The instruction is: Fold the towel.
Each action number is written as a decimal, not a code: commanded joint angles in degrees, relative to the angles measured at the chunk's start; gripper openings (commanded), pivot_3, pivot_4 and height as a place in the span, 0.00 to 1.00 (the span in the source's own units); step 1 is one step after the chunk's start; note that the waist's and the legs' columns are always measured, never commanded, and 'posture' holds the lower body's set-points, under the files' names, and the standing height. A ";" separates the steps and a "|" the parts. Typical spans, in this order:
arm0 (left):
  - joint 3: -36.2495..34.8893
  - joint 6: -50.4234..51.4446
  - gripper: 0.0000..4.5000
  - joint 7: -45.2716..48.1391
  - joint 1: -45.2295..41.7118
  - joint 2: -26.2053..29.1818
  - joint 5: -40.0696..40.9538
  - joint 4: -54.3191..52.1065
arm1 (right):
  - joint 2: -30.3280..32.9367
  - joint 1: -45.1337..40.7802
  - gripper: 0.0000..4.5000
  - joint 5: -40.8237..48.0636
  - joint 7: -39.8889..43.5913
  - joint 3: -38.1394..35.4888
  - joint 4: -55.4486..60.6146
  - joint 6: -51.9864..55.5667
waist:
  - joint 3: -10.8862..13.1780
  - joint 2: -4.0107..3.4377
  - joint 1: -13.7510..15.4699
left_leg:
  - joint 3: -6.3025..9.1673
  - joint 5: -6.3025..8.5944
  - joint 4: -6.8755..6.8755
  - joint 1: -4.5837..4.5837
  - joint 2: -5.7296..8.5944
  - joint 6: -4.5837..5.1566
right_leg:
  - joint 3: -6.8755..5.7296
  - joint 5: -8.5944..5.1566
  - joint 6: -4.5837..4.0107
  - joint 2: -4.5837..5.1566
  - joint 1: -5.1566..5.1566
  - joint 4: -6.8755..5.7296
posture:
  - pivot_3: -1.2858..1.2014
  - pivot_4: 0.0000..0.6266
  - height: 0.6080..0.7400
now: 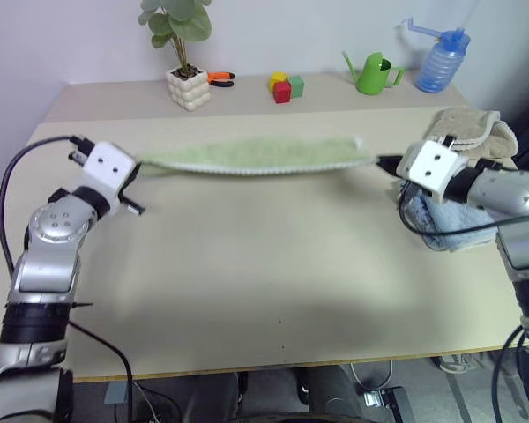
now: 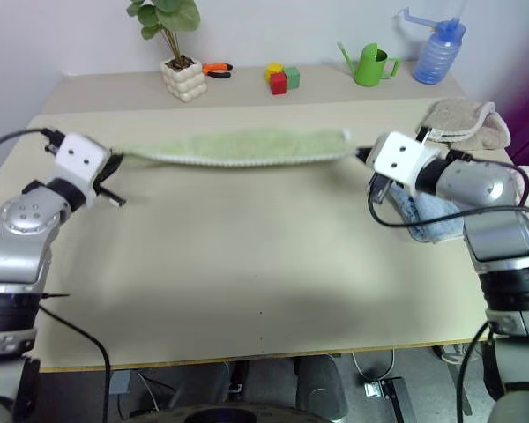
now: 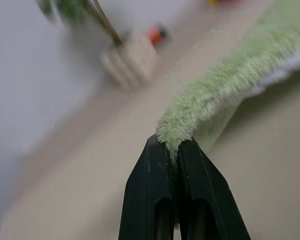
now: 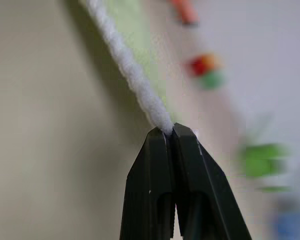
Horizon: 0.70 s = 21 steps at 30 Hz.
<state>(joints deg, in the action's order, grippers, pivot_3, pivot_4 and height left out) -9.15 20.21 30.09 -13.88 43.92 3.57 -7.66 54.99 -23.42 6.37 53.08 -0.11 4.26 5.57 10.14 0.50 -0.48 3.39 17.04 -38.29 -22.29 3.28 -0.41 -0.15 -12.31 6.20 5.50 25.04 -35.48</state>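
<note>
Above the beige table (image 1: 247, 291) — the small light-green terry towel (image 1: 247, 156) with whitish edging hangs stretched between the two arms, clear of the surface, sagging slightly mid-span. Left pincer (image 3: 174, 146) clenched on one end of the cloth; right pincer (image 4: 170, 131) clenched on the opposite end, at the white edging. Near the right arm lie a light-blue towel (image 1: 441, 222) and a beige towel (image 1: 472, 128) — both on the table.
</note>
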 commanded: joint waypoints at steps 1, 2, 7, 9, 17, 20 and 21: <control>-5.65 6.19 0.00 2.92 4.60 2.02 3.76 -8.20 | 5.09 4.95 0.01 5.98 7.33 -3.67 7.91 7.34 | 0.00 0.00 0.09 | 0.02 0.01 0.00 0.08 -0.01 0.00 | -0.01 0.00 -0.01 0.00 -0.10 0.04 | 0.52 0.24 0.93; -6.92 7.32 0.00 3.32 5.61 2.19 4.73 -9.13 | 6.39 6.34 0.01 7.05 8.93 -4.04 9.21 8.88 | 0.00 0.00 0.14 | 0.02 0.01 -0.01 0.09 -0.01 0.00 | -0.02 0.00 0.00 0.01 -0.13 0.05 | 0.52 0.24 0.93; -8.77 8.44 0.00 6.10 9.70 3.42 6.74 -12.72 | 9.01 8.76 0.01 8.76 11.69 -5.08 11.29 11.80 | -0.01 -0.01 0.00 | 0.02 0.01 -0.01 0.16 -0.03 -0.01 | -0.03 -0.01 -0.01 0.00 -0.15 0.04 | 0.52 0.24 0.93; -8.21 7.70 0.00 6.84 10.30 3.15 7.50 -14.05 | 7.94 7.44 0.01 7.97 10.57 -4.62 10.25 11.38 | -0.01 -0.01 -0.01 | 0.00 0.01 0.00 0.16 -0.03 -0.01 | -0.03 -0.01 -0.01 0.01 -0.15 0.05 | 0.52 0.24 0.93; -0.37 9.70 0.00 0.80 1.95 -1.80 3.31 -6.51 | 0.46 -4.19 0.01 -1.06 4.46 2.19 -1.79 4.47 | -0.02 0.00 -0.04 | -0.02 -0.02 -0.02 0.21 0.00 -0.06 | -0.04 0.03 -0.03 0.01 -0.18 0.05 | 0.52 0.24 0.93; 2.52 10.17 0.00 -1.04 -0.82 -3.29 1.29 -2.01 | -2.57 -8.47 0.01 -5.03 1.99 4.85 -8.79 0.48 | -0.02 0.00 -0.12 | -0.05 -0.05 0.00 0.16 0.00 -0.11 | -0.04 0.02 -0.03 0.00 -0.13 0.09 | 0.52 0.24 0.93; 3.15 10.40 0.00 -1.81 -1.86 -3.94 0.76 -0.24 | -3.79 -9.89 0.01 -6.30 1.07 5.80 -11.33 -0.81 | -0.02 0.00 -0.12 | -0.06 -0.07 0.00 0.16 0.00 -0.14 | -0.04 0.02 -0.03 0.00 -0.13 0.10 | 0.52 0.24 0.93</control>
<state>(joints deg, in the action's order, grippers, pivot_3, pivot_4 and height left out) -6.94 30.64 29.81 -13.98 40.42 5.83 -9.20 52.30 -30.81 2.17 56.11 4.99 -4.44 7.55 10.12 0.51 -0.60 3.31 16.95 -38.30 -22.13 3.28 -0.58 -0.19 -12.28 6.18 5.50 24.90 -35.39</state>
